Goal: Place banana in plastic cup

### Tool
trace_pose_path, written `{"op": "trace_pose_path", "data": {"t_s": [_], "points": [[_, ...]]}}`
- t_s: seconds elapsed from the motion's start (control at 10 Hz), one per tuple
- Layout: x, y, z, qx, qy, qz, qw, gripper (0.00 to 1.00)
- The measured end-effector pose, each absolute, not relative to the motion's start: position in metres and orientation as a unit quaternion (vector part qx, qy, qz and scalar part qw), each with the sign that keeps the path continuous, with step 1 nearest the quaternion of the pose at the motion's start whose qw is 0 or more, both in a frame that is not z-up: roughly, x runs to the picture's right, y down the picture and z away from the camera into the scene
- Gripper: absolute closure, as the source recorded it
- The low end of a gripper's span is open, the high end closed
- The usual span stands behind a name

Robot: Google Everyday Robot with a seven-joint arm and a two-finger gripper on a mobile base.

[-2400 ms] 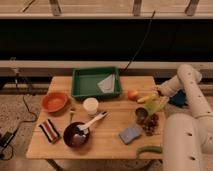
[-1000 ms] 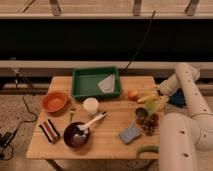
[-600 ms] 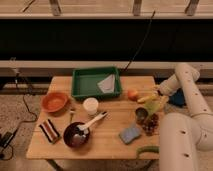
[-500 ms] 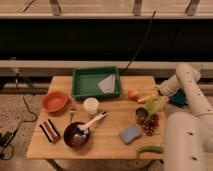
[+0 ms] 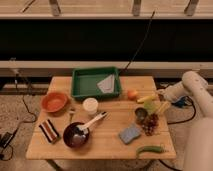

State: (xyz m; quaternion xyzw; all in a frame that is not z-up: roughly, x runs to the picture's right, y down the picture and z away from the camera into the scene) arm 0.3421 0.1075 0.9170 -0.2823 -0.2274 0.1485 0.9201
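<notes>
The small yellow banana [image 5: 146, 98] lies on the wooden table [image 5: 107, 145], just right of the orange fruit [image 5: 132, 94]. The white plastic cup [image 5: 90, 106] stands upright left of centre, in front of the green tray [image 5: 80, 85]. My gripper [image 5: 160, 94] reaches in from the right on the white arm [image 5: 184, 89] and is at the banana's right end. Whether it touches the banana is not visible.
The tray holds a white paper [image 5: 106, 83]. An orange bowl [image 5: 54, 101], a striped block [image 5: 49, 130] and a dark bowl [image 5: 75, 136] with a white utensil [image 5: 93, 121] are at the left. A blue sponge [image 5: 130, 133], a dark cup [image 5: 141, 115], grapes [image 5: 150, 125] and a long green vegetable [image 5: 150, 149] are at the right.
</notes>
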Motion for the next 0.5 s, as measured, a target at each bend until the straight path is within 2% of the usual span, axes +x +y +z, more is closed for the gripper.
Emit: {"op": "trace_pose_path", "data": {"t_s": [0.5], "points": [[0.354,0.106,0.936,-0.274,-0.222,0.193,0.916,0.20]]}}
